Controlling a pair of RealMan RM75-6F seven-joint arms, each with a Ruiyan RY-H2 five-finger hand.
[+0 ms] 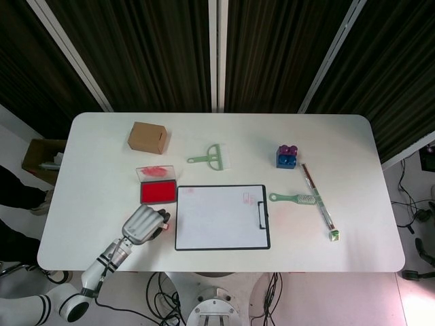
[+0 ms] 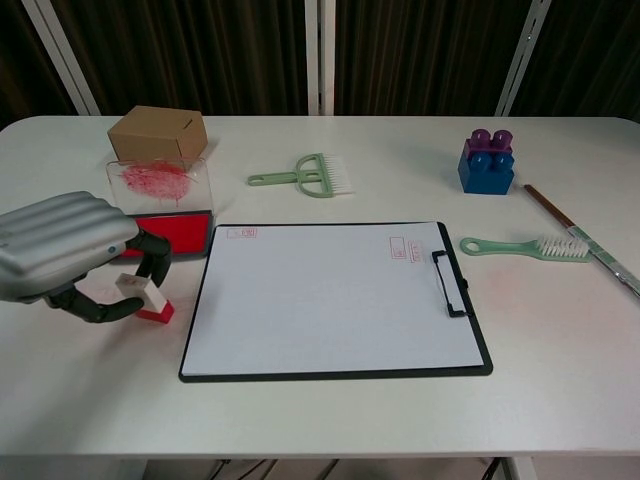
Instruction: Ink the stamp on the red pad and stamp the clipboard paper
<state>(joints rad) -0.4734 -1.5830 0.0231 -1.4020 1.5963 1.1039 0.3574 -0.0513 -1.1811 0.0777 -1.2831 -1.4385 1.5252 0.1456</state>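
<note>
**Stamp held at the bench's near left corner**

Where the white bench (image 2: 330,430) meets its near left edge, the stamp (image 2: 140,296) is gripped by the left robot hand (image 2: 62,258), whose dark fingers (image 2: 155,258) are curled around the stamp's white handle. The stamp is tilted, and its red base is seen at or just above the bench surface; contact cannot be judged. Just behind it, the red ink pad (image 2: 165,231) lies open, with its ink-smeared clear lid (image 2: 158,180) raised in front of a cardboard box (image 2: 158,135). Just to the right of the stamp, the clipboard (image 2: 335,298) is laid flat, and two faint red marks are seen on its paper (image 1: 219,216). Farther right, a green brush (image 2: 520,246) is placed beside the clip. The right robot hand is shown in neither view.
</note>
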